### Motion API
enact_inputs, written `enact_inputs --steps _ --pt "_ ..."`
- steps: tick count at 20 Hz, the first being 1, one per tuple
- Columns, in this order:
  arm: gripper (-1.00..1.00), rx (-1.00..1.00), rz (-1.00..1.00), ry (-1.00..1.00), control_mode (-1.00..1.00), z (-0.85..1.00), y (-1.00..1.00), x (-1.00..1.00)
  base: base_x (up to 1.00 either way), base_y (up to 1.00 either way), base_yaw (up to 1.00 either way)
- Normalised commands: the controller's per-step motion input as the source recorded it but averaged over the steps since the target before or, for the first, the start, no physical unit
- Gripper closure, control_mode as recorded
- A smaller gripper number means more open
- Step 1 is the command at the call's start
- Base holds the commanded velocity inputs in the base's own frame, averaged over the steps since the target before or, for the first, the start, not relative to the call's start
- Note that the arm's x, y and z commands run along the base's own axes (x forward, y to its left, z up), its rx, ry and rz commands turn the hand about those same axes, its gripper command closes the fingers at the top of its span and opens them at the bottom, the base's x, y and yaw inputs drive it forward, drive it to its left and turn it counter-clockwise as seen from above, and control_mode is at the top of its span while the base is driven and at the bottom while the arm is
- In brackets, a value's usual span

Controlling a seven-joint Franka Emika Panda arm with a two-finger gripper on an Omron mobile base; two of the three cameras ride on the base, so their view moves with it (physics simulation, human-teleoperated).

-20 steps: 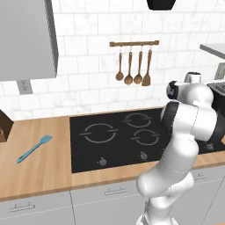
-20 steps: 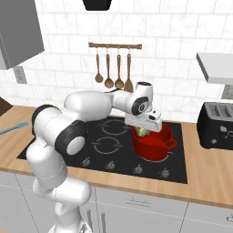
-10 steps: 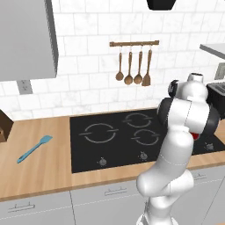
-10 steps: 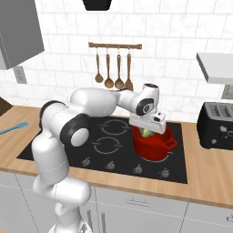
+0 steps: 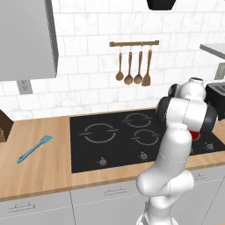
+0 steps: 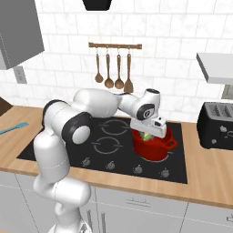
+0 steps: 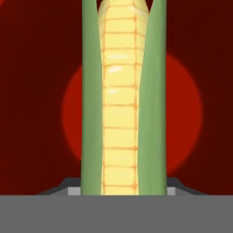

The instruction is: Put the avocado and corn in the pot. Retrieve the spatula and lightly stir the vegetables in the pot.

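Wooden counter (image 5: 48,167) runs across the lower part of the left base view, with the light-blue spatula (image 5: 34,148) lying alone at middle left, its blade toward the black hob (image 5: 118,140). Bare wood lies on every side of the spatula, well clear of the hob's left edge. The white arm stands at lower right and covers the hob's right end; a sliver of the red pot (image 5: 194,134) peeks out beside it. Brown wooden spoons (image 5: 133,66) hang from a rail at upper centre.

Right base view: the pot (image 6: 153,145) sits on the hob at centre right, inside the hob's front and right edges. The gripper (image 6: 146,134) hangs over the pot's mouth with the corn (image 6: 146,136) showing yellow-green just under it, at rim height. A dark toaster (image 6: 217,125) stands at far right, apart from the pot, with open counter between. The spatula (image 6: 12,128) shows at the left edge.

Hand view: the corn (image 7: 120,95) runs upright through the middle, clamped between the jaws, husk leaves along both sides. Behind it is the pot's dark red inside (image 7: 41,113). The avocado cannot be made out.
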Motion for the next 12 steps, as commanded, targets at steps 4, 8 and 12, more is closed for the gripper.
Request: enact_inputs --steps 4,8,12 --pt "-1.0 0.0 0.0 -0.06 -1.0 -0.14 0.0 0.0 0.0 0.0 0.0" --pt "-1.0 0.0 0.0 0.0 -1.0 -0.01 0.0 0.0 0.0 0.0 0.0" --pt "-1.0 0.0 0.0 0.0 -1.0 0.0 0.0 0.0 0.0 0.0 0.0"
